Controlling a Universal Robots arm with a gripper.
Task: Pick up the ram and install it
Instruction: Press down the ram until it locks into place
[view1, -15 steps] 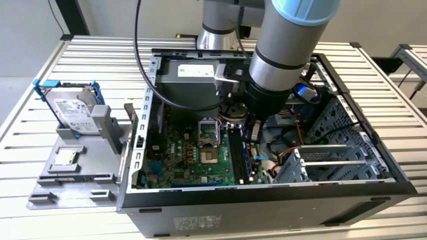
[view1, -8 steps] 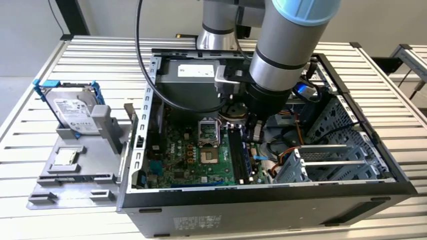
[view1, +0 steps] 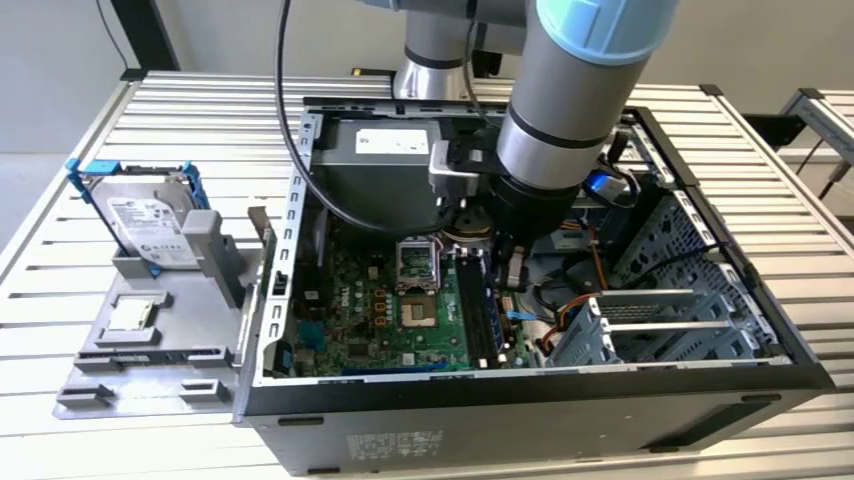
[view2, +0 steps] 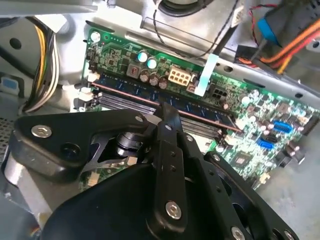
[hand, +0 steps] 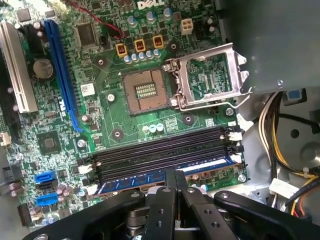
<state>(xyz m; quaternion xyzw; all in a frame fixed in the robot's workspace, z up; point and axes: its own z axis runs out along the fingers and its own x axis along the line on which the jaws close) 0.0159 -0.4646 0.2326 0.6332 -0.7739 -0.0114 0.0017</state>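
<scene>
The ram (hand: 135, 181) is a dark-blue stick standing in the outermost of the motherboard's long slots. It also shows as a blue strip with dark chips in the second wrist view (view2: 200, 107) and beside the arm in the exterior view (view1: 491, 318). My gripper (hand: 178, 175) is shut, its two black fingers pressed together with nothing between them. The tips sit right at the ram's top edge near its middle, as seen in the second wrist view (view2: 167, 107). In the exterior view the gripper (view1: 514, 280) reaches down inside the open computer case.
Empty black slots (hand: 160, 147) lie beside the ram, then the open CPU socket (hand: 145, 92). Yellow and black cables (hand: 285, 150) run close by. A metal drive cage (view1: 667, 310) and power supply (view1: 380, 155) crowd the case. A hard drive in a blue frame (view1: 140, 215) stands outside.
</scene>
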